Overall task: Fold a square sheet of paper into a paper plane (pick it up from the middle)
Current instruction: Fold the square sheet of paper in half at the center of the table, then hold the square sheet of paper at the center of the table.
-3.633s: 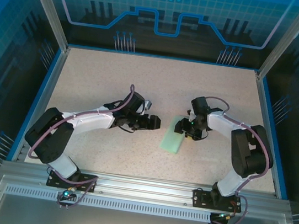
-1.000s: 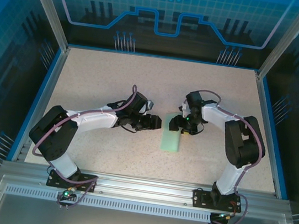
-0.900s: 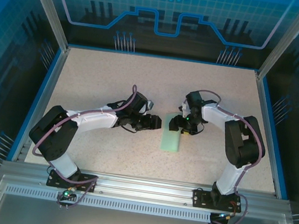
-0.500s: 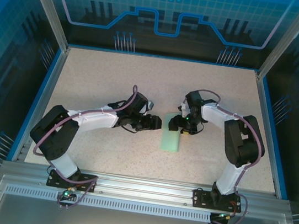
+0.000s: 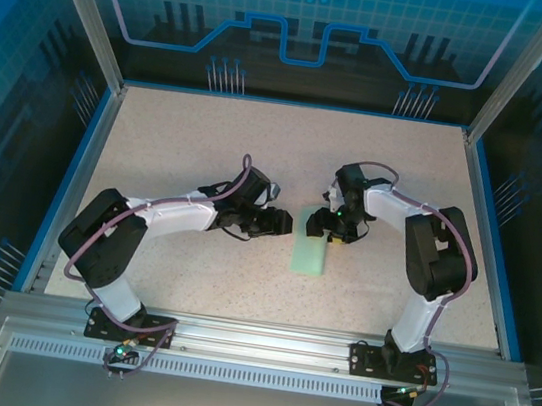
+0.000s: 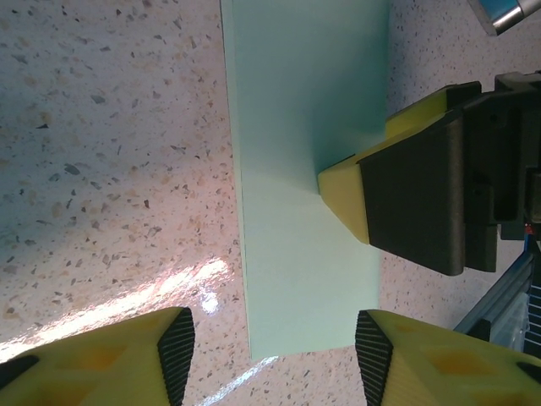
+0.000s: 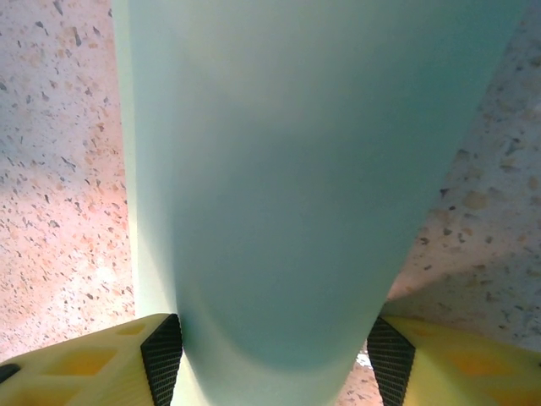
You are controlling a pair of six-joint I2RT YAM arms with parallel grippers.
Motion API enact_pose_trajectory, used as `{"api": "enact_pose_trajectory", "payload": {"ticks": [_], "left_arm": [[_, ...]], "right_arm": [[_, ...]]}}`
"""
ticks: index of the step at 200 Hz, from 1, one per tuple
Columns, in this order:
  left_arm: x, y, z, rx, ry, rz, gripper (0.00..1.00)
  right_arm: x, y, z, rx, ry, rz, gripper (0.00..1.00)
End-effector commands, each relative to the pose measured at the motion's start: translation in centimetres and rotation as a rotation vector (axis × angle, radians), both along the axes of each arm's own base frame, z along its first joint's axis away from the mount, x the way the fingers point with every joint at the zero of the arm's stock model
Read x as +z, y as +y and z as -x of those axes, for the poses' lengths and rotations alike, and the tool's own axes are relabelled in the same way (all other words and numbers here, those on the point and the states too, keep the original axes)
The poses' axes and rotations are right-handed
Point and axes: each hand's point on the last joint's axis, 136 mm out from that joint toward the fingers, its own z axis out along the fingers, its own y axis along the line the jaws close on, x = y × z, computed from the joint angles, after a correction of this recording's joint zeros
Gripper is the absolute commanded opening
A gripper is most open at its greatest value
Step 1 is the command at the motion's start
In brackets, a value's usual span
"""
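Note:
The pale mint-green sheet of paper (image 5: 309, 251) lies on the table folded into a long narrow strip, not a pointed dart. My left gripper (image 5: 288, 224) hovers just left of the strip's far end. It is open, and its fingers are beside the strip without touching it. My right gripper (image 5: 327, 227) is at the strip's far end with its jaws wide apart. In the right wrist view the paper (image 7: 279, 169) bows up between the pads (image 7: 162, 355) and reaches both. One right fingertip (image 6: 351, 199) rests on the paper (image 6: 296, 110).
The speckled table (image 5: 209, 144) is ringed by a blue rim (image 5: 73, 175) and aluminium posts. Both arm bases are bolted to the rail (image 5: 261, 343) at the near edge. The two grippers are close together over the strip.
Since the earliest frame my right gripper has moved left and the strip has slid left and turned more upright. Over the last second almost nothing has moved.

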Motion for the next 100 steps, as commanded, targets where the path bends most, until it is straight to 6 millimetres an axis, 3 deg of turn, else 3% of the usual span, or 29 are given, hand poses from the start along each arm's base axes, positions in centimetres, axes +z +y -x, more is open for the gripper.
{"api": "enact_pose_trajectory", "payload": {"ticks": [1, 60, 100], "left_arm": [[0.6, -0.8, -0.4, 0.007, 0.005, 0.02, 0.55], [-0.1, -1.9, -1.2, 0.024, 0.061, 0.017, 0.34], [-1.5, -1.7, -1.6, 0.085, 0.11, -0.011, 0.31]], "right_arm": [[-2.1, -0.4, 1.2, 0.021, 0.064, 0.061, 0.64], [-2.5, -0.4, 1.5, 0.031, 0.071, 0.077, 0.64], [-2.2, 0.1, 1.5, 0.051, 0.066, 0.051, 0.67]]}}
